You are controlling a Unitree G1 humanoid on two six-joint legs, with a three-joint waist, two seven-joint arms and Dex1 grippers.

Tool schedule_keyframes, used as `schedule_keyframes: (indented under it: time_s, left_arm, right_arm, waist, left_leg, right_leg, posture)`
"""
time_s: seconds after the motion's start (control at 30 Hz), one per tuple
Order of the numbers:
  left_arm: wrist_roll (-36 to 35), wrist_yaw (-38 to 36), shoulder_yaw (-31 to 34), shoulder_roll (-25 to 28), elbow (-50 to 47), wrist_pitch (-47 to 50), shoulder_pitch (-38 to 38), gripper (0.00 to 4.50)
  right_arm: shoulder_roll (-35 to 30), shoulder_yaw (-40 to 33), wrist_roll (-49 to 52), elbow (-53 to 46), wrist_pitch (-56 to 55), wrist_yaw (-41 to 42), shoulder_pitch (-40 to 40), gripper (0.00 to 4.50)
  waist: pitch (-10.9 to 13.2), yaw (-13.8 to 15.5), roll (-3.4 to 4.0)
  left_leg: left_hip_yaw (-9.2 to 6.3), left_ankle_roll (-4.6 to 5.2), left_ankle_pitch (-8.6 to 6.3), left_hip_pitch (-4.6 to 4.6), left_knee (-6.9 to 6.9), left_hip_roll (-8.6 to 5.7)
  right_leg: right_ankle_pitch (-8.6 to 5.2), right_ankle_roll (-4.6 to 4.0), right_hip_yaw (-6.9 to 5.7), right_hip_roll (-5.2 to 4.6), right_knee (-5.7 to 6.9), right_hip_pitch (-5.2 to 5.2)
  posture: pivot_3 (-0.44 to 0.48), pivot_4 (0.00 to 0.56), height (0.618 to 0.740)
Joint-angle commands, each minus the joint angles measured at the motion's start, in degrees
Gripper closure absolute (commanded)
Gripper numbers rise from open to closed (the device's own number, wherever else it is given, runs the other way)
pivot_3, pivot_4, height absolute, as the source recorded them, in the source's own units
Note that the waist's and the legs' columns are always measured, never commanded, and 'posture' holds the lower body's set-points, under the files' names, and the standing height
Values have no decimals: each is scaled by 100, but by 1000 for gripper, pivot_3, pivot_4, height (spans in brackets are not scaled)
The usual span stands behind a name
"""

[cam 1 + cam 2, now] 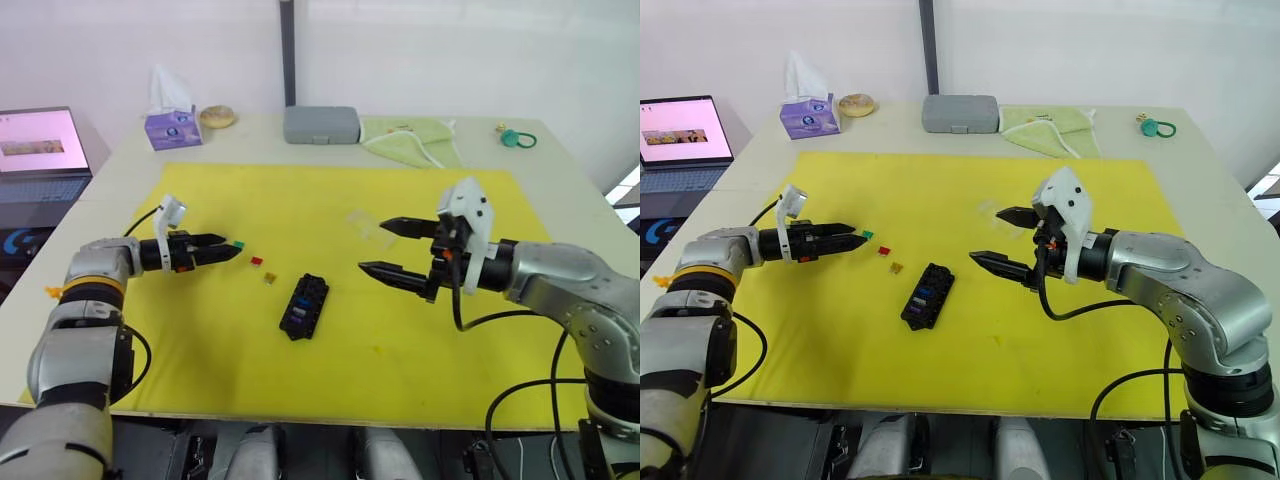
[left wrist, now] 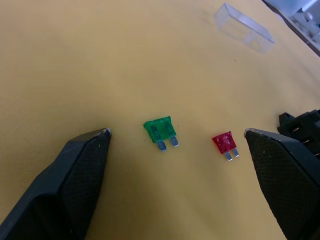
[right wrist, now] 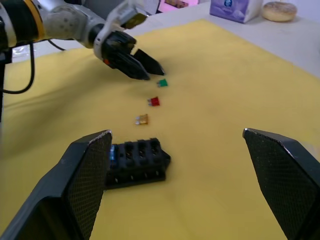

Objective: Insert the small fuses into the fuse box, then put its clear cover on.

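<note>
Hovering over the yellow mat (image 1: 330,380), both grippers hold nothing. The left gripper (image 2: 175,137) has fingers spread wide beside the green fuse (image 2: 160,131) and red fuse (image 2: 224,143). The right gripper (image 1: 390,248) gapes near the fuse box (image 1: 304,306); the clear cover (image 2: 243,28) lies beyond.

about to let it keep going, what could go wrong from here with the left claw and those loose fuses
The green fuse lies flat on the yellow mat between the open left claw fingers; being so small, it may slip or flip when pinched. The red fuse sits close by, so a closing finger could knock it. The open right claw hovers near the clear cover and fuse box and might nudge either.
</note>
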Motion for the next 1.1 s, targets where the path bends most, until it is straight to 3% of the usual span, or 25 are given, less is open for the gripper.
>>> schedule_keyframes:
  time_s: [0.03,0.07,0.17,0.27,0.4,0.8,1.1]
  left_arm:
    - [102,-132,-55,-133,193,191,-23,0]
    - [111,-141,-63,-182,210,187,-13,0]
    - [79,-283,-78,-338,231,431,-25,825]
    - [122,-341,-141,-480,208,495,10,2230]
    - [168,54,-26,-630,418,484,36,4442]
    - [-40,204,341,-459,343,262,160,4442]
    - [-592,-618,721,329,-784,967,-65,4442]
  right_arm:
    - [-21,-227,142,-132,7,-162,3,79]
    - [-26,-229,126,-124,-5,-192,32,79]
    - [-2,-205,97,-97,-45,-283,48,0]
    - [28,-188,77,-76,-82,-361,46,0]
    - [53,-191,48,-64,-128,-463,102,0]
    - [-65,-257,-32,-3,-268,-503,356,0]
    - [77,-378,403,404,59,-560,-227,0]
  waist:
    - [0,2,0]
    - [-1,3,0]
    - [-2,14,2]
    - [-2,37,2]
    - [-2,64,2]
    - [-8,55,8]
    - [-3,-90,1]
  left_leg:
    - [0,0,0,0,0,0]
    - [0,0,0,-1,0,-1]
    - [0,0,0,-1,0,-1]
    - [0,0,0,-3,0,-3]
    - [0,1,0,-4,0,-3]
    - [-2,1,0,10,0,-1]
    - [-15,0,0,0,-1,11]
  right_leg:
    - [0,0,0,0,0,0]
    - [0,0,0,0,0,0]
    - [0,0,0,-1,-1,1]
    - [0,0,0,-2,-2,1]
    - [0,1,0,-1,-4,0]
    - [0,0,0,2,-1,9]
    - [0,0,2,15,8,-10]
  posture:
    - [0,150,737]
    - [0,150,737]
    - [0,150,737]
    - [0,150,737]
    - [0,150,737]
    - [0,150,737]
    - [0,150,737]
